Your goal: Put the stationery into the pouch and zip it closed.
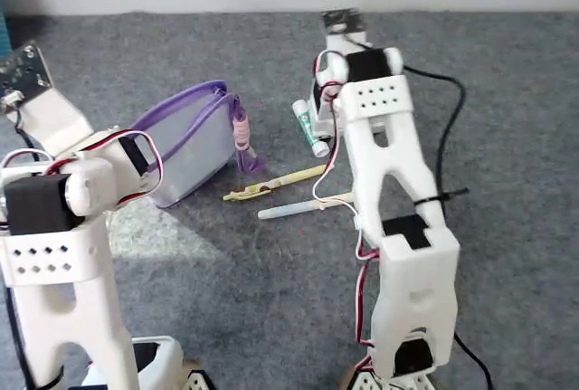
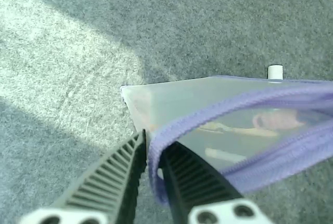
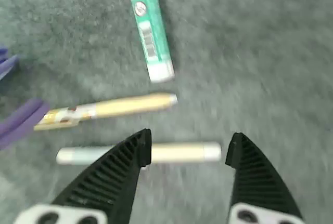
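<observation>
High view puts the clear, purple-edged pouch point(image 1: 185, 141) left of centre in your frame, held up off the grey bench point(image 1: 507, 272) by your left arm with its zip undone and its mouth gaping. Your left arm point(image 1: 63, 218) fills the lower left corner. In the left wrist view its jaws are closed almost together, pinching the purple zip edge at one corner of the pouch.

All three pieces of stationery lie outside the pouch, in the middle of the high view. The green-and-white glue stick point(image 1: 309, 129) sits uppermost, just beside your right arm point(image 1: 389, 164). Below it the yellow pen point(image 1: 276, 182) lies slanted. Lower again, the pale pen point(image 1: 298, 209) lies near the yellow one, almost parallel and not touching it, with one end running under the right arm.

In the right wrist view you see the right arm's jaws spread wide, holding nothing, over the pale pen. They do not touch it.
</observation>
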`<state>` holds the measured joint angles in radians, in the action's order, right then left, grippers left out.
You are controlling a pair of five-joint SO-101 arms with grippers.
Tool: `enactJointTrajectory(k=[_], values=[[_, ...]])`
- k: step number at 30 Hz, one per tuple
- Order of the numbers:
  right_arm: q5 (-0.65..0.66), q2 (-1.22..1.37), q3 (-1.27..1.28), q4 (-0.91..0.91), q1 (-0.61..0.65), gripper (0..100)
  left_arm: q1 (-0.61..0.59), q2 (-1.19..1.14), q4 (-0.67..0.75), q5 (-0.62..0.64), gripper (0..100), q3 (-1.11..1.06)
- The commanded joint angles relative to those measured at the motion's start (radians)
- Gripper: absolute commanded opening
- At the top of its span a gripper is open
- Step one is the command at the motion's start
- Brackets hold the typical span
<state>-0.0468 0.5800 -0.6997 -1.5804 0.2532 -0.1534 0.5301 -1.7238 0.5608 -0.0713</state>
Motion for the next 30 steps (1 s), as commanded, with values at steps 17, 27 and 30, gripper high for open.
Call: enactJointTrajectory(k=[17, 27, 30], values=[[0.281, 0.357, -0.014, 0.657, 0.058, 24.1, -0.005, -0.032, -0.028, 0.012, 1, 0.001], [0.282, 0.476, -0.267, 0.489, 0.042, 3.9, -0.002, -0.032, -0.028, 0.012, 1, 0.001], [0.278, 0.476, -0.41, 0.32, 0.039, 1.1, -0.002, -0.031, -0.028, 0.012, 1, 0.001]])
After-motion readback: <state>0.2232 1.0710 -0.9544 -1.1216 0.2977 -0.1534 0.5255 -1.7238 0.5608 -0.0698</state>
